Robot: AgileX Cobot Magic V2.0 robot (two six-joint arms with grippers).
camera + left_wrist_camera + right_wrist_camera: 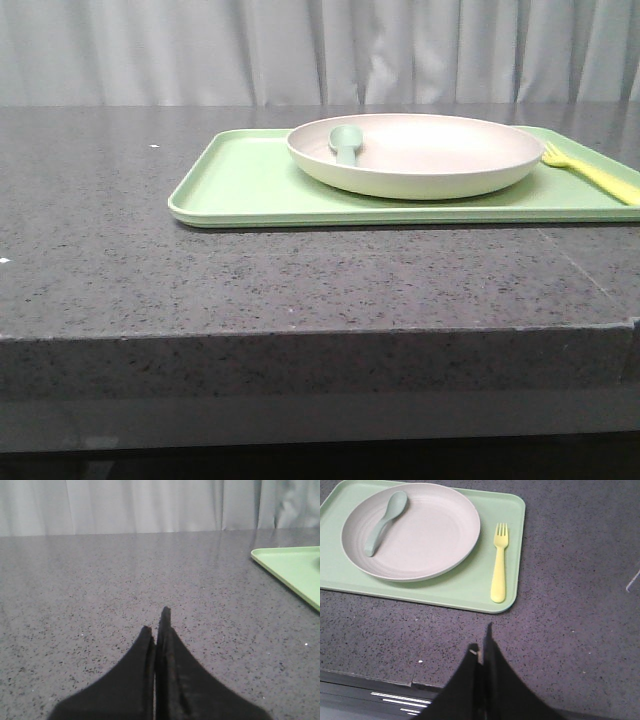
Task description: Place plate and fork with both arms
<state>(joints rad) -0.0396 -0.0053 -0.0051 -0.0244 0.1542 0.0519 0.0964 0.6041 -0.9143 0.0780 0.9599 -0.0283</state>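
Observation:
The cream-white plate [440, 150] [430, 535] rests on a light-green tray [245, 185] [465, 587], with a teal-green spoon [346, 145] [384, 521] lying in it. A pale-yellow fork [590, 172] [499, 562] lies on the tray just to the right of the plate, tines pointing away from the robot. My right gripper [481, 639] is shut and empty, hovering over the bare counter near the front edge, short of the tray. Over bare counter left of the tray, my left gripper [156, 621] is shut and empty too. Neither arm shows in the front view.
The dark speckled stone counter [120, 250] stretches left of the tray and in front of it. Its front edge [300, 335] drops off toward the robot. A grey curtain [300, 50] hangs behind the counter.

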